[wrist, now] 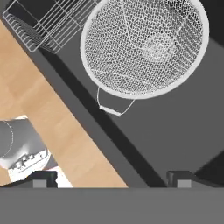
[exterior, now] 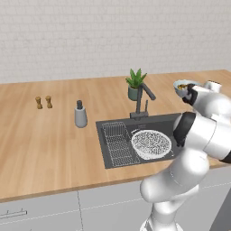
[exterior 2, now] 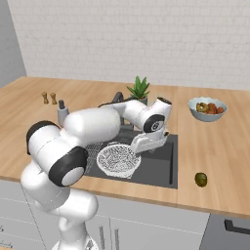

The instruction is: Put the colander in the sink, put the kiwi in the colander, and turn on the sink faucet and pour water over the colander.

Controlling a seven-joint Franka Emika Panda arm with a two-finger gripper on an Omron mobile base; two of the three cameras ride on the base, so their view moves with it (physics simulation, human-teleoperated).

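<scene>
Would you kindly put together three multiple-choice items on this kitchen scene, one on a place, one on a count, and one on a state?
1. Where does the kiwi lie?
A. in the colander
B. on the wooden counter, right of the sink
C. in the fruit bowl

2. How many small brown shakers stand on the counter?
A. one
B. two
C. four

3. How is the gripper?
A. open, holding nothing
B. shut on the colander
C. shut on the kiwi

Answers:
1 B, the kiwi rests on the counter past the edge of the sink.
2 B, a pair stands at the far left.
3 A, its fingertips stand wide apart above the colander, which sits free in the sink.
</scene>
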